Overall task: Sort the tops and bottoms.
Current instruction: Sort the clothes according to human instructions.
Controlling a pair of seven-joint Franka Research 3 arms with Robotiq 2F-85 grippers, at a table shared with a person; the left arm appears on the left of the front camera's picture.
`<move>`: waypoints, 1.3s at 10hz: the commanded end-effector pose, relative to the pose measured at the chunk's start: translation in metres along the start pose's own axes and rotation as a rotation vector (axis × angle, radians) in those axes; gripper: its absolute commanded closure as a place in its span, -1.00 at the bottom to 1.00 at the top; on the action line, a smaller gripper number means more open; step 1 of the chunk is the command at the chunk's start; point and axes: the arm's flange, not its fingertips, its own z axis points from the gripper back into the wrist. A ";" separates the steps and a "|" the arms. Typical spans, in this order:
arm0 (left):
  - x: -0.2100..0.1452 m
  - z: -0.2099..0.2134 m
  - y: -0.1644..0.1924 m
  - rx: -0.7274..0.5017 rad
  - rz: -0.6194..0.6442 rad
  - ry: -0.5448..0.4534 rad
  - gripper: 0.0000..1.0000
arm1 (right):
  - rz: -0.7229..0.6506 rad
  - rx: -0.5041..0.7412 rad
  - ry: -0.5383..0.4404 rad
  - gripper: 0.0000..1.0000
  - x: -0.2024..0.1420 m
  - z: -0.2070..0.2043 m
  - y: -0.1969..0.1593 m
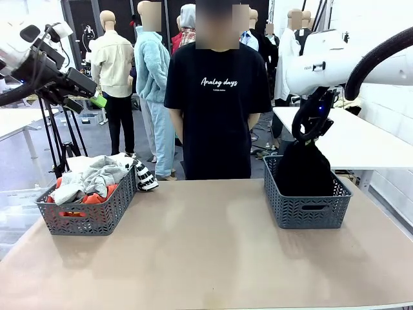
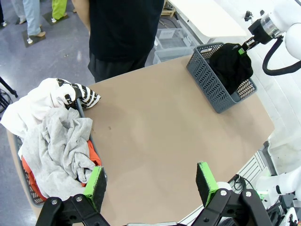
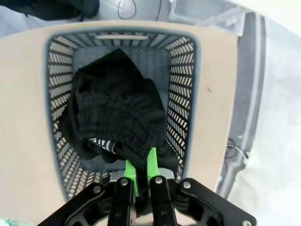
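The black bottoms (image 1: 303, 169) hang from my right gripper (image 1: 314, 134), which is shut on the cloth's top, and their lower part rests inside the right grey basket (image 1: 310, 210). In the right wrist view, the green pads (image 3: 151, 162) of the right gripper (image 3: 140, 170) pinch the bunched bottoms (image 3: 117, 113) above that basket (image 3: 186, 99). The tops fill the left basket (image 1: 87, 216): a light grey top (image 2: 61, 146), an orange one (image 2: 30, 176) beneath it, and a white one with black print (image 2: 70, 94) draped over the rim. High above them, my left gripper (image 2: 150, 183) is open with nothing in it; in the front view the left gripper (image 1: 90, 95) is raised at the far left.
A person in a black tee (image 1: 218, 97) stands at the table's far edge, hands behind the back. The tan tabletop (image 1: 206, 245) stretches bare between the two baskets. A tripod (image 1: 55, 139) stands behind the left basket, and a white table (image 1: 361, 139) stands at the right.
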 end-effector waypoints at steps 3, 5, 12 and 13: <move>0.000 0.000 0.000 -0.010 0.009 -0.007 -1.00 | 0.026 0.158 0.243 1.00 0.027 -0.090 0.000; 0.000 0.000 0.000 -0.010 0.009 -0.007 -1.00 | 0.044 0.186 0.256 1.00 0.028 -0.105 0.005; 0.000 0.000 0.000 -0.010 0.009 -0.007 -1.00 | 0.052 0.142 0.259 -0.67 0.024 -0.097 0.005; 0.000 0.000 0.000 -0.010 0.009 -0.007 -1.00 | 0.048 0.144 0.259 -1.00 0.023 -0.097 0.003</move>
